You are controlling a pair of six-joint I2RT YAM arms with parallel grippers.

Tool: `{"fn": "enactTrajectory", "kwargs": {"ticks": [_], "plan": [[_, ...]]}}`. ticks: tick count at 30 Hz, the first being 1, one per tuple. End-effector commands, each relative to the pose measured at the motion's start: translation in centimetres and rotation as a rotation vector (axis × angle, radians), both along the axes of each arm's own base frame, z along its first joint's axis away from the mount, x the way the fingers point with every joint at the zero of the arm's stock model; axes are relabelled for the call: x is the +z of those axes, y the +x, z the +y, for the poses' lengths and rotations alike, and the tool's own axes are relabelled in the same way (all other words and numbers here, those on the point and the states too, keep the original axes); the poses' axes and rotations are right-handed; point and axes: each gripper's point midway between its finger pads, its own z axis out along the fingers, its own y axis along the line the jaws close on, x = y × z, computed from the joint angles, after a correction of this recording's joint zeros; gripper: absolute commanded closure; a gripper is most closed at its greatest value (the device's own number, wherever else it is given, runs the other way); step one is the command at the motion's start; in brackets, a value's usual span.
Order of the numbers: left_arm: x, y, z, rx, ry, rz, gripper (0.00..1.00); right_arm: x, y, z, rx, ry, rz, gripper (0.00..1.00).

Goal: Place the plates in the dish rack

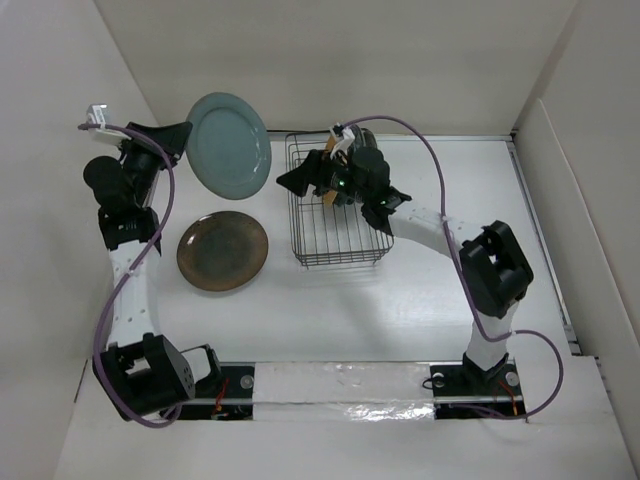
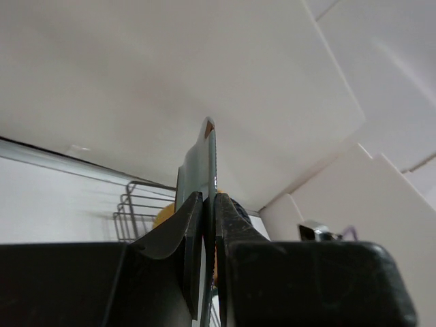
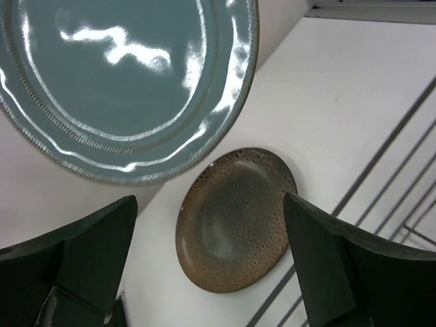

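My left gripper (image 1: 183, 135) is shut on the rim of the grey-teal plate (image 1: 228, 146) and holds it tilted in the air at the back left. In the left wrist view the plate (image 2: 208, 153) shows edge-on between the closed jaws (image 2: 208, 199). The brown plate (image 1: 222, 251) lies flat on the table. The black wire dish rack (image 1: 340, 240) stands in the middle. An orange-tan plate (image 1: 328, 198) shows in it, mostly hidden by my right gripper (image 1: 291, 182), which is open and empty over the rack's left edge. The right wrist view shows the grey-teal plate (image 3: 122, 82) and the brown plate (image 3: 235, 218) between its fingers (image 3: 320, 266).
White walls close in the table at the back and both sides. The left arm's cable (image 1: 165, 215) hangs beside the brown plate. Rack wires (image 3: 388, 204) run at the right of the right wrist view. The other plates are partly hidden behind my right gripper.
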Motion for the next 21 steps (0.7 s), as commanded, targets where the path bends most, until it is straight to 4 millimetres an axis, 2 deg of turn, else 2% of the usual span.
{"fn": "enactTrajectory", "kwargs": {"ticks": [1,4,7,12,16,17,21], "plan": [[6.7,-4.3,-2.4,-0.069,0.008,-0.228,1.00,4.2,-0.3,0.9,0.130,0.148,-0.069,0.06],[7.3,-5.3,-3.7,-0.114,0.000,-0.244,1.00,3.7,0.1,1.5,0.149,0.138,-0.067,0.04],[7.8,-6.6,-4.8,-0.166,-0.011,-0.261,1.00,3.8,-0.6,1.3,0.198,0.171,-0.085,0.03],[8.3,-8.4,-5.8,-0.226,-0.026,-0.294,1.00,5.3,-2.4,1.4,0.288,0.243,-0.156,0.03],[7.5,-9.0,-6.2,-0.242,-0.033,-0.279,1.00,5.8,-3.8,1.4,0.325,0.301,-0.181,0.08],[7.3,-9.1,-6.2,-0.244,-0.034,-0.278,1.00,6.4,-4.7,1.6,0.362,0.325,-0.212,0.10],[6.0,-9.6,-6.7,-0.282,-0.058,-0.261,1.00,6.4,-5.5,2.5,0.434,0.364,-0.190,0.20]]}}
